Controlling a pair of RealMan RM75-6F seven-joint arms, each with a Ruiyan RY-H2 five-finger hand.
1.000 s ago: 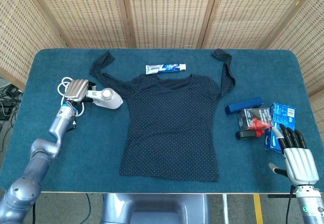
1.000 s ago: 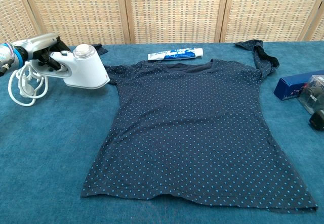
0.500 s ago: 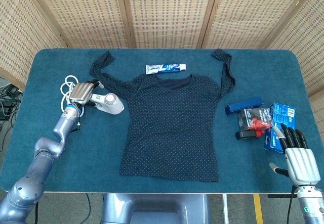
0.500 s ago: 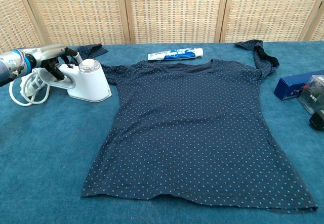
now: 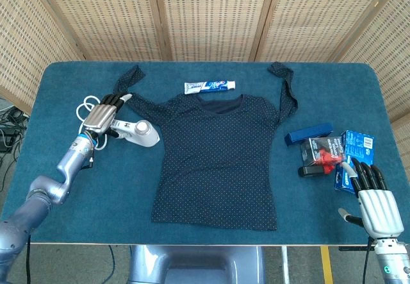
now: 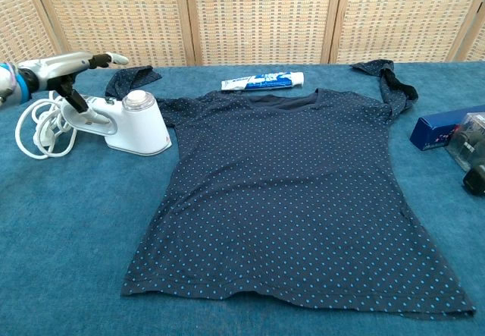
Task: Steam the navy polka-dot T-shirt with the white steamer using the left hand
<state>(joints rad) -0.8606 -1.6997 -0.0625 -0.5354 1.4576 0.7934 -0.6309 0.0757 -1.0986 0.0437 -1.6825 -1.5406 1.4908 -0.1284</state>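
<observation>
The navy polka-dot T-shirt lies flat in the middle of the blue table, sleeves spread toward the back. The white steamer stands on the table just left of the shirt's left sleeve, and its white cord lies coiled further left. My left hand hovers over the steamer's handle with its fingers stretched out straight; only the thumb reaches down beside the handle. My right hand hovers open above the table's front right corner, holding nothing.
A toothpaste tube lies just behind the shirt's collar. At the right are a dark blue box, a black and red item and blue packets, close to my right hand. Wicker screens stand behind the table.
The steamer came down from a tilted, lifted pose and now stands on the table nearer the shirt. My left hand's fingers opened off its handle. The right hand stayed put.
</observation>
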